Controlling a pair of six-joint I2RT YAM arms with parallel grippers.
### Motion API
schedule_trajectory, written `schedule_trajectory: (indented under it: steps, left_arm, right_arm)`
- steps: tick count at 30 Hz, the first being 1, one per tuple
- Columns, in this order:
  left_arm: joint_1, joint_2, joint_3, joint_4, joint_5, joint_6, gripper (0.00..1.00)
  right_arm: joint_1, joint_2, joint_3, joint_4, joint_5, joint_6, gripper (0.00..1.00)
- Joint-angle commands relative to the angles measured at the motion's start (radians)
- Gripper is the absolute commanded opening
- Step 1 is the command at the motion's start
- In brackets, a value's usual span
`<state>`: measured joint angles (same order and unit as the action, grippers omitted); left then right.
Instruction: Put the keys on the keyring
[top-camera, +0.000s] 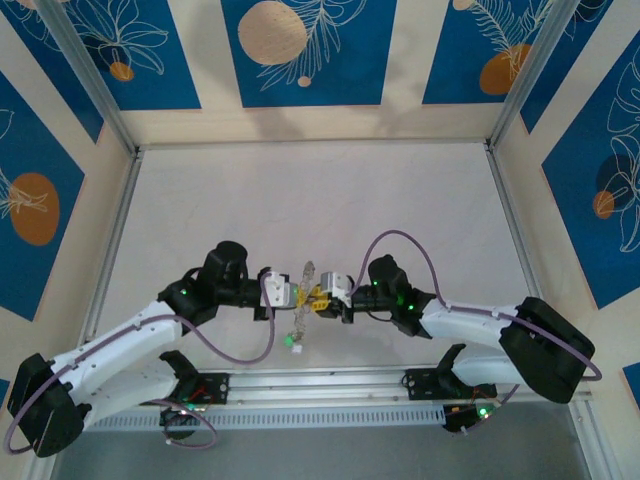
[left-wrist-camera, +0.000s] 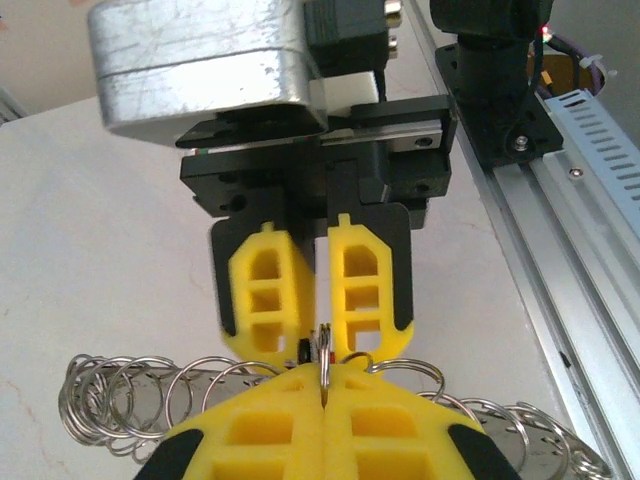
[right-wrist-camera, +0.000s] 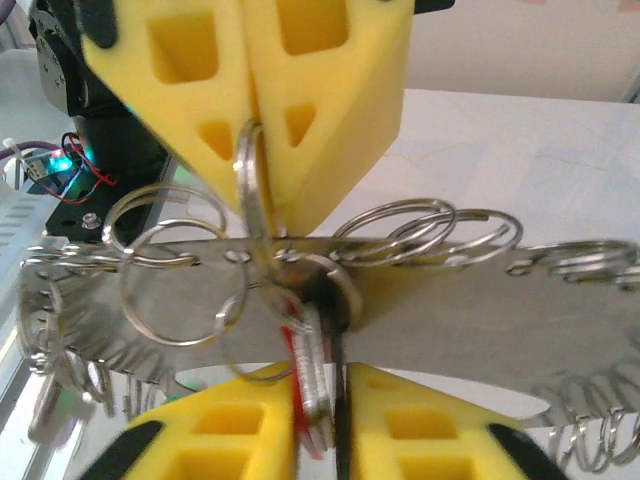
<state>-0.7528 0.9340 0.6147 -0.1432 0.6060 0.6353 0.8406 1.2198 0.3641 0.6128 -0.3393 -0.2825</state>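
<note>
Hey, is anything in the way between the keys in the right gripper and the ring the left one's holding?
No. A flat metal strip hung with small rings lies crosswise behind the keys in the right gripper and the keyring pinched by the left gripper.

Two tools (top-camera: 298, 294) (top-camera: 322, 299), one keyring (right-wrist-camera: 251, 178); keys (right-wrist-camera: 316, 385) count unclear.

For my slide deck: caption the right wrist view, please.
Left gripper pinches the keyring edge-on by a ring-laden metal strip while the right gripper grips red-tagged keys.
</note>
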Motion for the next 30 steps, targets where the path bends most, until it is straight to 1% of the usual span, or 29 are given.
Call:
schedule_trajectory:
  steps: [1,2,8,9,10,11,12,15,17,23,26,30]
  left_arm:
    - [-0.005,-0.023,0.028,0.016,0.012,0.004,0.0]
    - [-0.005,-0.021,0.031,0.013,0.008,0.006,0.0]
    - [-0.005,-0.023,0.027,0.012,-0.015,0.014,0.0]
    - [-0.005,-0.021,0.028,0.01,-0.017,0.015,0.0]
    - [-0.004,-0.019,0.03,0.007,-0.017,0.015,0.0]
    - [-0.004,-0.02,0.031,0.009,-0.015,0.014,0.0]
    - [-0.005,-0.019,0.032,0.01,-0.014,0.012,0.0]
    - [-0.005,-0.019,0.032,0.011,-0.015,0.015,0.0]
    - [-0.005,-0.021,0.036,0.007,-0.012,0.015,0.0]
    - [-0.005,-0.021,0.053,-0.027,0.024,0.037,0.0]
    - [-0.006,-0.042,0.043,-0.008,0.059,0.042,0.0]
    - [-0.005,-0.053,0.044,-0.008,0.08,0.053,0.0]
  right_arm:
    - [0.005,-0.034,-0.01,-0.005,0.017,-0.026,0.15]
    - [0.003,-0.043,-0.011,-0.016,0.014,-0.029,0.13]
    - [-0.014,-0.105,-0.016,-0.074,-0.028,-0.044,0.11]
    - [-0.016,-0.115,-0.017,-0.08,-0.036,-0.044,0.12]
    - [-0.018,-0.125,-0.018,-0.091,-0.042,-0.046,0.18]
    - [-0.02,-0.131,-0.018,-0.102,-0.05,-0.046,0.25]
    - [-0.023,-0.133,-0.019,-0.11,-0.06,-0.048,0.3]
    - [-0.035,-0.129,-0.021,-0.135,-0.094,-0.057,0.31]
    - [-0.046,-0.129,-0.027,-0.142,-0.114,-0.058,0.34]
    - [-0.087,-0.155,-0.033,-0.174,-0.162,-0.064,0.36]
    - [-0.119,-0.181,-0.023,-0.217,-0.214,-0.078,0.32]
    - [-0.14,-0.216,-0.016,-0.255,-0.221,-0.096,0.32]
